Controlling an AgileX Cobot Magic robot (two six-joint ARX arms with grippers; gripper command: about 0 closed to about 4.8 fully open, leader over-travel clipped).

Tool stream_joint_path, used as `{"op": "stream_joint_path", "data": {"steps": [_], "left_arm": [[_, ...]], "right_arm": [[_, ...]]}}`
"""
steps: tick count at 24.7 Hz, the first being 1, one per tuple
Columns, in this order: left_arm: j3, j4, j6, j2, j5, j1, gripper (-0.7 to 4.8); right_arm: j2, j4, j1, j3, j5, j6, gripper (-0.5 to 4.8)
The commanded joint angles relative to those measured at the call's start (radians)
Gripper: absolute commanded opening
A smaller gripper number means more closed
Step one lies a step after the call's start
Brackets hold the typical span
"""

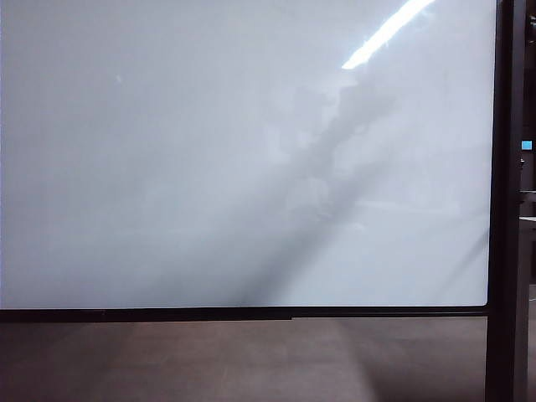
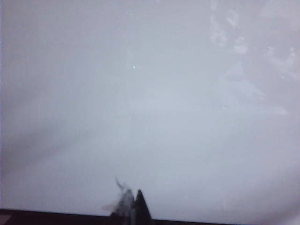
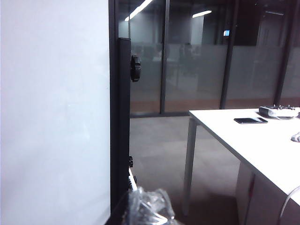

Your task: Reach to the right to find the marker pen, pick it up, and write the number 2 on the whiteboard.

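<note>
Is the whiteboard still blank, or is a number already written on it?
Blank. The whiteboard shows only a bright glare streak and grey reflections in the exterior view, no black stroke. The left wrist view also shows bare white surface.

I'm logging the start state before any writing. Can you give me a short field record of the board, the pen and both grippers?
whiteboard: blank, no stroke visible
marker pen: not seen in any view
left gripper: facing the board near its lower edge, tips together
right gripper: shut, beside the black upright post
white table: beyond the post
</note>
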Motion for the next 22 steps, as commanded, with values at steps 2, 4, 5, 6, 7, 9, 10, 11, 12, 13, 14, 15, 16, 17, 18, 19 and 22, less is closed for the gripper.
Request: {"op": "stream_joint_path", "data": {"steps": [2, 4, 5, 6, 7, 9, 10, 11, 12, 13, 14, 15, 16, 17, 18, 19, 22], "left_arm": [[0.108, 0.068, -0.003, 0.149, 0.035, -0.002, -0.05], [0.166, 0.107, -0.003, 0.243, 0.055, -0.002, -0.05], [0.204, 0.12, -0.002, 0.303, 0.055, -0.002, -0.05], [0.22, 0.122, -0.002, 0.329, 0.055, -0.003, -0.05], [0.256, 0.123, -0.002, 0.383, 0.055, -0.003, -0.05], [0.298, 0.135, -0.001, 0.453, 0.082, -0.003, -0.05], [0.309, 0.146, -0.001, 0.475, 0.103, -0.004, -0.05], [0.317, 0.176, 0.0, 0.506, 0.13, -0.011, -0.05], [0.317, 0.195, 0.004, 0.519, 0.142, -0.024, -0.05], [0.317, 0.209, 0.005, 0.529, 0.143, -0.035, -0.05], [0.32, 0.221, 0.009, 0.542, 0.144, -0.064, -0.05], [0.324, 0.219, 0.025, 0.552, 0.144, -0.082, -0.05], [0.328, 0.22, 0.055, 0.563, 0.145, -0.111, -0.05], [0.328, 0.222, 0.069, 0.569, 0.146, -0.13, -0.05], [0.328, 0.219, 0.076, 0.575, 0.169, -0.159, -0.05], [0.328, 0.216, 0.075, 0.579, 0.187, -0.176, -0.05], [0.333, 0.206, 0.075, 0.587, 0.276, -0.234, -0.05]], "right_arm": [[0.131, 0.047, 0.001, 0.099, -0.01, 0.001, -0.05], [0.21, 0.1, 0.0, 0.135, -0.03, 0.001, -0.05], [0.263, 0.146, 0.0, 0.151, -0.05, 0.001, -0.05], [0.285, 0.164, 0.0, 0.156, -0.057, 0.001, -0.05], [0.331, 0.2, -0.003, 0.166, -0.071, 0.001, -0.05], [0.406, 0.242, -0.019, 0.178, -0.11, 0.002, -0.05], [0.429, 0.252, -0.027, 0.182, -0.129, 0.002, -0.05], [0.479, 0.266, -0.054, 0.192, -0.168, 0.002, -0.05], [0.498, 0.276, -0.07, 0.195, -0.188, 0.003, -0.05], [0.523, 0.286, -0.092, 0.199, -0.214, 0.008, -0.05], [0.565, 0.299, -0.139, 0.206, -0.258, 0.035, -0.05], [0.584, 0.307, -0.164, 0.208, -0.28, 0.051, -0.05], [0.624, 0.32, -0.227, 0.212, -0.34, 0.086, -0.05], [0.645, 0.329, -0.261, 0.212, -0.373, 0.103, -0.05], [0.677, 0.341, -0.312, 0.212, -0.415, 0.111, -0.05], [0.693, 0.343, -0.34, 0.212, -0.431, 0.109, -0.05], [0.754, 0.37, -0.388, 0.212, -0.441, 0.074, -0.05]]}}
